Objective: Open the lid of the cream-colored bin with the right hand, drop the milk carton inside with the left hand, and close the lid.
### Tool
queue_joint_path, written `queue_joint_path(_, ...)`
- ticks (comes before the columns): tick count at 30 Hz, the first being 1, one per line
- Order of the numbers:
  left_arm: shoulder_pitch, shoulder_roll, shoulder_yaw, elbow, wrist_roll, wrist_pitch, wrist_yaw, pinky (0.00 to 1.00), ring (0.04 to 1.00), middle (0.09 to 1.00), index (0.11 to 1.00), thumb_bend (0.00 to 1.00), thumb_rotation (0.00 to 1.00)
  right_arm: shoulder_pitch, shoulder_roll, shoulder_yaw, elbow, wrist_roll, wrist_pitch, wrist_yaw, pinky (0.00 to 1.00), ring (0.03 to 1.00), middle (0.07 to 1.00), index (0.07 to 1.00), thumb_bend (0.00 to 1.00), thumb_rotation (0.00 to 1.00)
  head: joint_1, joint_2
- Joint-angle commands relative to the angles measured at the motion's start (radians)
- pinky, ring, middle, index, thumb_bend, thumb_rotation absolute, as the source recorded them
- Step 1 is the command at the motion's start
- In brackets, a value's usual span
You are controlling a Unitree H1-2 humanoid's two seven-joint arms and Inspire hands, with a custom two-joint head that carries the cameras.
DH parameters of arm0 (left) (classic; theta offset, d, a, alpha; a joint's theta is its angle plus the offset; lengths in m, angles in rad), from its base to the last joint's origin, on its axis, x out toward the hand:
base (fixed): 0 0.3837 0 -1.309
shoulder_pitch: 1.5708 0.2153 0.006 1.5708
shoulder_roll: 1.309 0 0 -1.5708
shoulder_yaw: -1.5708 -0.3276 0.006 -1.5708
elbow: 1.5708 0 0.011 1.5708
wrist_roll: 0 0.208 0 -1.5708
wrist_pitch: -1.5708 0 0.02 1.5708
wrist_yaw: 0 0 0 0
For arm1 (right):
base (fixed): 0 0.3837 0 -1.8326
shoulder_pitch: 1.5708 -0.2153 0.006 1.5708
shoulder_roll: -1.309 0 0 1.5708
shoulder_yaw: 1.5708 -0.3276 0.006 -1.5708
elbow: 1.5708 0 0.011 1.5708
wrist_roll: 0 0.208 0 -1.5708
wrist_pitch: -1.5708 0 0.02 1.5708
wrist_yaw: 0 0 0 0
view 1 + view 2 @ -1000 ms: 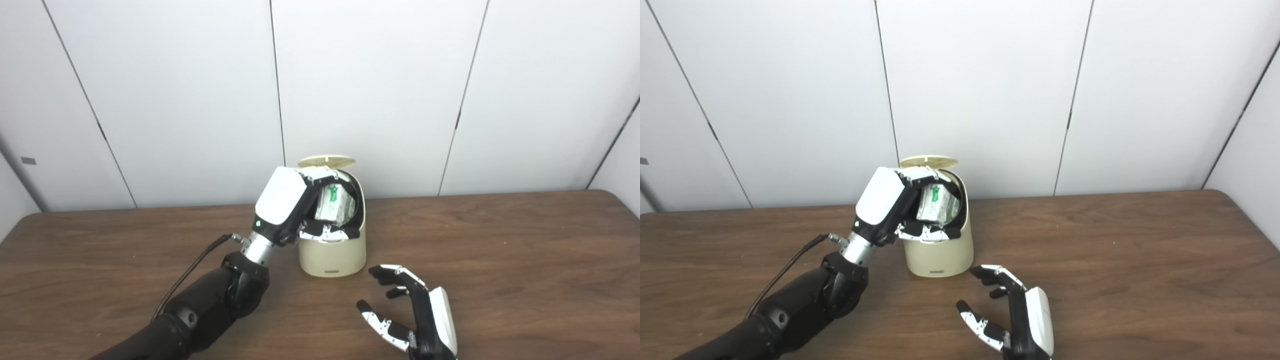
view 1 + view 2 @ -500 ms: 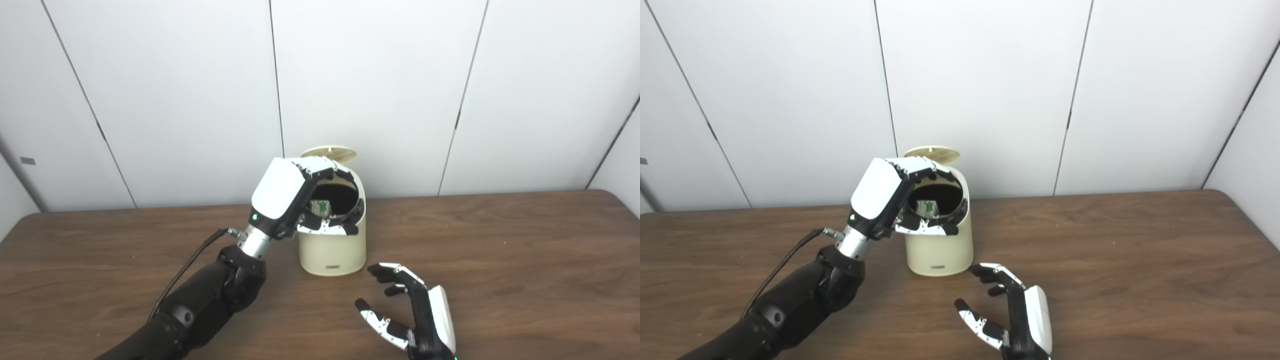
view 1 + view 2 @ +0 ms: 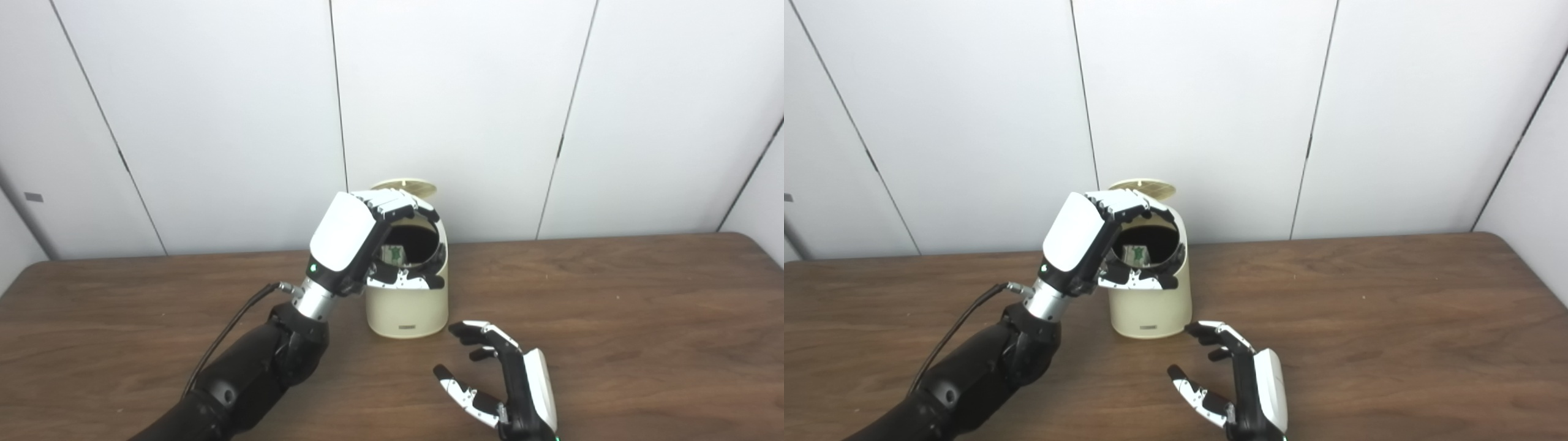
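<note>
The cream-colored bin (image 3: 405,309) stands on the brown table near the back wall, its round lid (image 3: 404,185) tipped up behind the opening. The milk carton (image 3: 392,253), white with green print, lies inside the dark opening, only its top showing. My left hand (image 3: 361,245) hovers at the bin's mouth, fingers spread around the opening and holding nothing. My right hand (image 3: 505,383) rests low over the table in front and to the right of the bin, open and empty, palm turned left.
The wooden table (image 3: 612,318) extends wide on both sides of the bin. White wall panels (image 3: 459,92) stand close behind it. A black cable (image 3: 229,334) runs along my left forearm.
My left hand let go of the milk carton, which dropped into the bin. The hand's fingers opened and lifted slightly. The lid tipped further back. My right hand barely moved.
</note>
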Motion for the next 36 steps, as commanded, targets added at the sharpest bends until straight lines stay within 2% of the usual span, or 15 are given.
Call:
queue_joint_path(1,-0.019,0.020,0.023,-0.060,-0.012,-0.012,0.036,0.40,0.534,0.591,0.597,0.92,0.41,-0.015,-0.002,-0.002,0.027,-0.002,-0.042,-0.018,0.55,0.659,0.662,0.624,0.33,0.09,0.000,-0.001)
queue_joint_path(8,0.081,0.035,0.095,-0.277,-0.098,-0.012,0.059,0.40,0.500,0.536,0.549,0.60,0.66,-0.042,-0.020,-0.018,0.049,-0.009,-0.075,-0.057,0.54,0.655,0.657,0.623,0.33,0.11,-0.002,-0.005)
queue_joint_path(9,0.105,0.039,0.113,-0.325,-0.141,-0.012,0.037,0.39,0.488,0.525,0.537,0.52,0.61,-0.049,-0.023,-0.023,0.036,-0.011,-0.076,-0.061,0.54,0.650,0.656,0.623,0.33,0.13,-0.001,-0.003)
queue_joint_path(10,0.123,0.041,0.128,-0.358,-0.172,-0.012,0.016,0.38,0.477,0.514,0.509,0.50,0.30,-0.054,-0.024,-0.027,0.027,-0.013,-0.078,-0.064,0.52,0.641,0.656,0.626,0.32,0.17,-0.001,-0.003)
queue_joint_path(11,0.164,0.047,0.156,-0.411,-0.228,-0.012,-0.020,0.38,0.473,0.511,0.499,0.49,0.20,-0.062,-0.026,-0.033,-0.008,-0.025,-0.070,-0.062,0.52,0.638,0.656,0.627,0.32,0.18,0.001,-0.004)
queue_joint_path(13,0.236,0.046,0.215,-0.479,-0.307,-0.012,-0.098,0.39,0.479,0.514,0.492,0.49,0.10,-0.078,-0.035,-0.041,-0.063,-0.050,-0.070,-0.060,0.47,0.604,0.666,0.637,0.31,0.27,0.003,-0.004)
queue_joint_path(14,0.280,0.040,0.248,-0.511,-0.338,-0.009,-0.139,0.39,0.481,0.515,0.491,0.49,0.09,-0.087,-0.040,-0.044,-0.103,-0.062,-0.055,-0.043,0.46,0.602,0.667,0.639,0.31,0.29,0.003,-0.005)
queue_joint_path(17,0.400,-0.001,0.334,-0.576,-0.422,0.022,-0.237,0.41,0.507,0.551,0.493,0.49,0.08,-0.125,-0.076,-0.045,-0.194,-0.089,-0.011,0.038,0.57,0.706,0.735,0.712,0.34,0.51,0.005,-0.016)
queue_joint_path(23,0.593,-0.112,0.459,-0.619,-0.530,0.058,-0.362,0.48,0.589,0.635,0.499,0.48,0.09,-0.249,-0.165,-0.056,-0.262,-0.155,0.030,0.157,0.86,0.937,0.937,0.918,0.54,0.87,0.006,-0.031)
queue_joint_path(26,0.660,-0.144,0.499,-0.624,-0.606,0.107,-0.444,0.51,0.631,0.682,0.500,0.48,0.09,-0.319,-0.177,-0.060,-0.318,-0.194,0.095,0.243,0.92,0.988,0.987,0.961,0.61,0.95,0.000,-0.034)
queue_joint_path(27,0.678,-0.144,0.508,-0.622,-0.631,0.130,-0.477,0.55,0.665,0.716,0.627,0.43,0.48,-0.348,-0.181,-0.058,-0.339,-0.211,0.121,0.281,0.91,0.986,0.990,0.963,0.62,0.95,-0.002,-0.034)
queue_joint_path(28,0.691,-0.145,0.518,-0.621,-0.653,0.152,-0.505,0.58,0.696,0.748,0.703,0.41,0.71,-0.372,-0.185,-0.058,-0.356,-0.223,0.145,0.317,0.92,0.993,0.995,0.972,0.63,0.95,-0.003,-0.034)
queue_joint_path(29,0.702,-0.149,0.529,-0.618,-0.673,0.171,-0.529,0.61,0.718,0.767,0.745,0.40,0.81,-0.396,-0.190,-0.058,-0.372,-0.233,0.171,0.356,0.93,0.997,0.998,0.981,0.64,0.94,-0.006,-0.035)
queue_joint_path(33,0.731,-0.158,0.579,-0.601,-0.717,0.217,-0.599,0.65,0.755,0.800,0.808,0.41,0.88,-0.495,-0.202,-0.058,-0.408,-0.284,0.263,0.493,0.96,1.000,1.000,1.000,0.68,0.87,-0.012,-0.036)
queue_joint_path(36,0.749,-0.164,0.606,-0.580,-0.728,0.233,-0.642,0.67,0.771,0.818,0.823,0.43,0.88,-0.554,-0.229,-0.052,-0.400,-0.308,0.284,0.558,0.92,1.000,0.977,0.959,0.71,0.85,-0.016,-0.033)
